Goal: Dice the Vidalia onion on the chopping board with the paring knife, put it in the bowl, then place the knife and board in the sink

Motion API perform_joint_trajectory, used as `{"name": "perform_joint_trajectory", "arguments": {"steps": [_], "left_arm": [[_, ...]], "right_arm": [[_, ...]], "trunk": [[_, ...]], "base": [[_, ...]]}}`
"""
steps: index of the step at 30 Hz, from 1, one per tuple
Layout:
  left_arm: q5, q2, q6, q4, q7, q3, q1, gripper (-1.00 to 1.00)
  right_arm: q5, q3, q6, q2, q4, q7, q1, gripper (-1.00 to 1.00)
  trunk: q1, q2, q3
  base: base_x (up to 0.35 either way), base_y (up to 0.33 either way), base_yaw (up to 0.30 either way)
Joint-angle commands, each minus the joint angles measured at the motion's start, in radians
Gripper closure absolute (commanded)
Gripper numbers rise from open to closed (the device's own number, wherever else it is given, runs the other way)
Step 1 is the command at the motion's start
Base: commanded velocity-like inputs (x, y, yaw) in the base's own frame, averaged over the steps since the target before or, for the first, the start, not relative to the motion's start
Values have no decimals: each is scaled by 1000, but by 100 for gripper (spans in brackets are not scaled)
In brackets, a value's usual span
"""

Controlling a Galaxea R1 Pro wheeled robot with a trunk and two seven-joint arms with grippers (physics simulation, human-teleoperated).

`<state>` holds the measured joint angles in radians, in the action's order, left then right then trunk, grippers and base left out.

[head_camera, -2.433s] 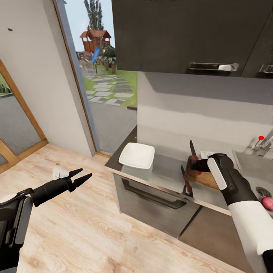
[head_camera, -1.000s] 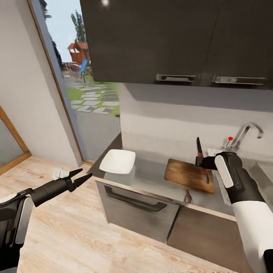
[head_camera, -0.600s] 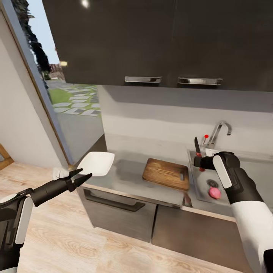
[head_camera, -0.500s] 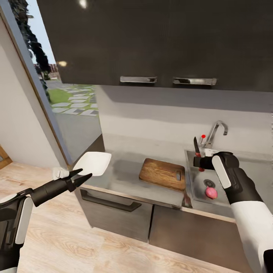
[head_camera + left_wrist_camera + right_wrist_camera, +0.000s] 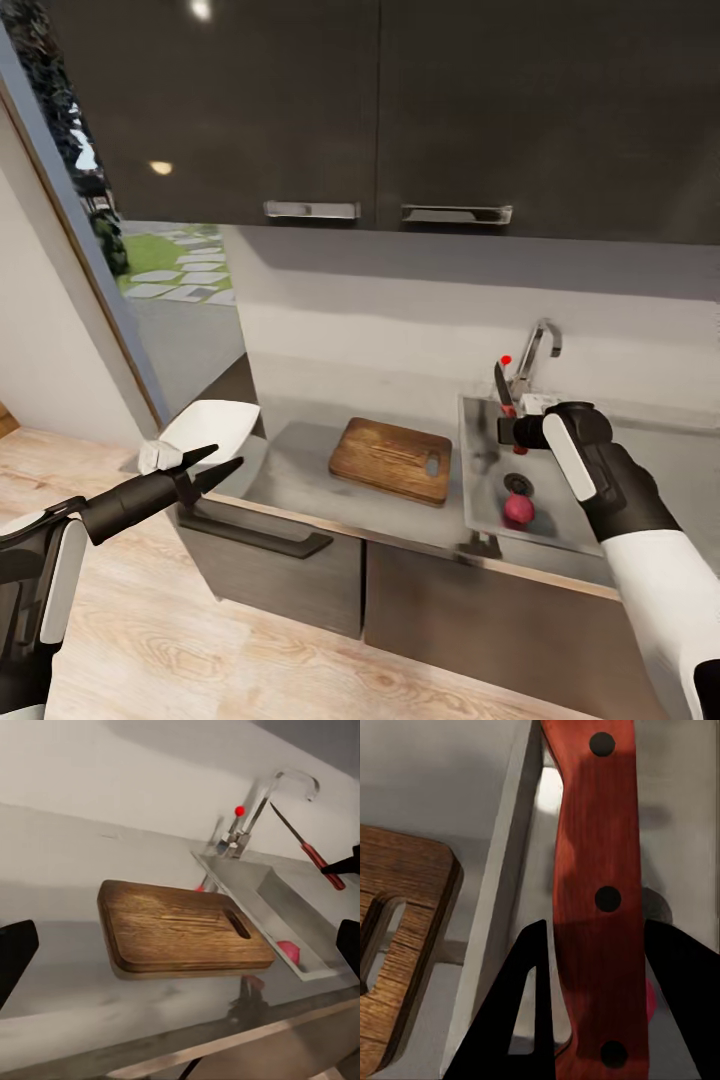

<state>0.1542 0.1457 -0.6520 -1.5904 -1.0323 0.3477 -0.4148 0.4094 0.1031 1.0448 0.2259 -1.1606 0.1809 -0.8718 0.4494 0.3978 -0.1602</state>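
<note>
In the head view my right gripper [image 5: 507, 431] is shut on the paring knife [image 5: 501, 388], held blade-up over the sink's [image 5: 480, 500] left part. The right wrist view has its red-orange handle [image 5: 596, 892] clamped between the black fingers [image 5: 531, 1020]. A pinkish Vidalia onion [image 5: 517, 510] lies in the basin beside the drain. On the countertop [image 5: 300, 470], left of the sink, the brown chopping board [image 5: 390, 460] lies flat. The white bowl [image 5: 210, 430] stands at the counter's left end. My left gripper [image 5: 222, 460] hangs open and empty just in front of the bowl.
Dark wall cabinets [image 5: 380, 110] with chrome handles hang above the counter. A chrome tap [image 5: 535, 352] stands behind the sink. A drawer handle [image 5: 250, 535] juts out under the counter's edge. To the left are a glass door [image 5: 150, 280] and wood floor [image 5: 200, 640].
The view has swung right along the counter, so the bowl and board slid left and the sink with the onion came further in. Both arms hold their poses; the knife stays gripped.
</note>
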Motion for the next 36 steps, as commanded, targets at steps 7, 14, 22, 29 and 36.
{"name": "perform_joint_trajectory", "arguments": {"steps": [7,14,22,29,36], "left_arm": [[4,1,-8,0,-2,1,-1,-100],[4,2,-8,0,-2,1,-1,-100],[4,2,-8,0,-2,1,-1,-100],[4,2,-8,0,-1,1,-1,-100],[4,1,-8,0,0,1,-1,-100]], "right_arm": [[8,44,2,7,-1,9,2,100],[8,105,2,31,-1,7,2,100],[9,166,2,85,-7,1,3,100],[9,183,2,181,-24,-109,7,100],[8,209,2,317,-26,-372,17,100]], "trunk": [[1,2,-2],[1,2,-2],[1,2,-2],[1,2,-2],[1,2,-2]], "base": [[0,-35,0],[0,-2,0],[0,0,0],[0,0,0],[0,0,0]]}}
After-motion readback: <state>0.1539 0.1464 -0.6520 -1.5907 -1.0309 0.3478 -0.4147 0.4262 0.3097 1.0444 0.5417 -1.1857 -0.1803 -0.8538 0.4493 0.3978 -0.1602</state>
